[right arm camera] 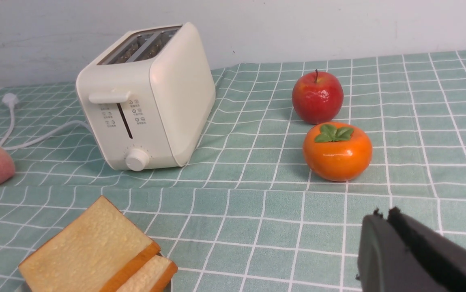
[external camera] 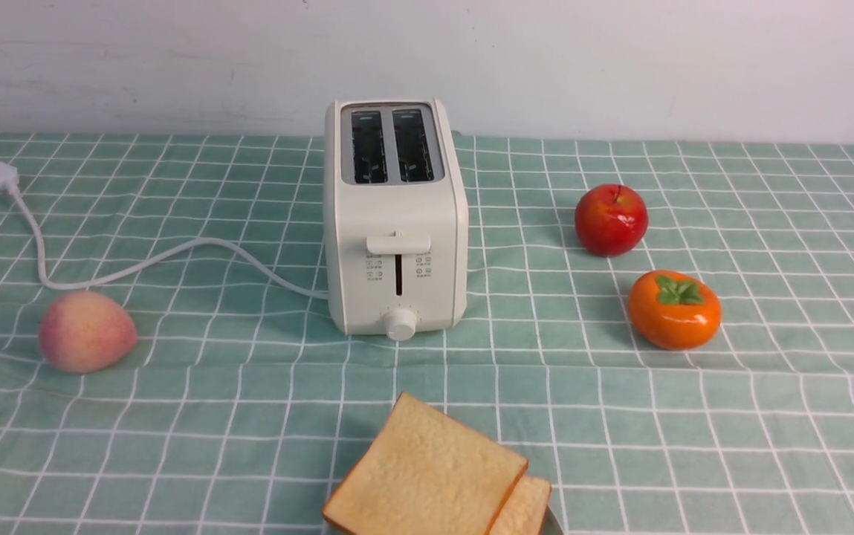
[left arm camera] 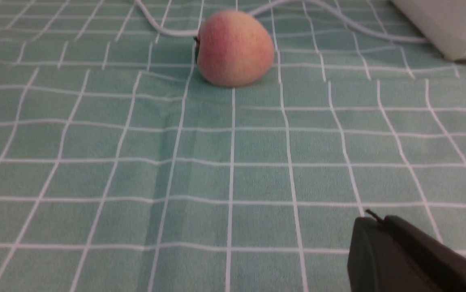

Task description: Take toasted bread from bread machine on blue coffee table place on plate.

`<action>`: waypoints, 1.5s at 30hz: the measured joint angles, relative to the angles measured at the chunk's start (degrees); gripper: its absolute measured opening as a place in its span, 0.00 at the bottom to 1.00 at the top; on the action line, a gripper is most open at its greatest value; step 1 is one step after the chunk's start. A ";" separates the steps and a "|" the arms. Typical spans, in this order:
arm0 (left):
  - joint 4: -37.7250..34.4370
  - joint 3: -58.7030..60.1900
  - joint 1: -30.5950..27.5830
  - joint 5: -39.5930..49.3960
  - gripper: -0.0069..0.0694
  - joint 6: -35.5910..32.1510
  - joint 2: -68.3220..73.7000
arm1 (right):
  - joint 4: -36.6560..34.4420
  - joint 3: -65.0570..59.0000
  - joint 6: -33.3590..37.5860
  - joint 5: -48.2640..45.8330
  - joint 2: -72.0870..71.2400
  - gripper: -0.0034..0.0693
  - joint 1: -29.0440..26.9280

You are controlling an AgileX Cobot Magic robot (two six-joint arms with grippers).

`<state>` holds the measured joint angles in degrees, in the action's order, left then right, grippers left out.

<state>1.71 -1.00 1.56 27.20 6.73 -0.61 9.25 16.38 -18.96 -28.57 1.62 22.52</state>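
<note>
Toasted bread (external camera: pixel 427 475) before bread machine (external camera: pixel 395 223); small panel markings unreadable.

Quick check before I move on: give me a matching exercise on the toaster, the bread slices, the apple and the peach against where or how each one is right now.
Things:
1. bread machine
2. toasted bread
3. red apple
4. peach

States:
A. on the robot's left, near the white cord
B. stacked at the near edge, out of the slots
C. both slots empty
D. on the right, behind the orange persimmon

Pairs: 1-C, 2-B, 3-D, 4-A
</note>
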 joint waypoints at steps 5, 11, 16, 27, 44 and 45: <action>0.00 1.92 -0.08 0.05 0.07 0.00 0.00 | 0.00 0.00 0.00 -0.05 0.00 0.08 0.00; 0.00 1.94 -0.08 -0.12 0.08 0.00 0.00 | 0.00 0.00 0.00 -0.05 0.00 0.09 0.00; 0.00 1.94 -0.08 -0.12 0.08 0.00 0.00 | 0.00 0.00 0.00 -0.05 0.00 0.10 0.00; 0.00 1.94 -0.08 -0.12 0.09 0.00 0.00 | 0.96 0.00 0.00 -0.41 -1.32 0.12 -4.49; 0.00 2.12 -0.08 -0.60 0.10 0.00 0.00 | 6.48 -17.22 -0.05 6.40 -2.18 0.15 -29.29; 0.00 2.12 -0.08 -0.66 0.10 0.00 0.00 | 6.56 -17.28 -0.05 6.57 -2.18 0.15 -29.31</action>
<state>1.71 1.11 1.48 26.54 6.73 -0.61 15.81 -0.90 -19.01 -22.00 -0.55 -6.79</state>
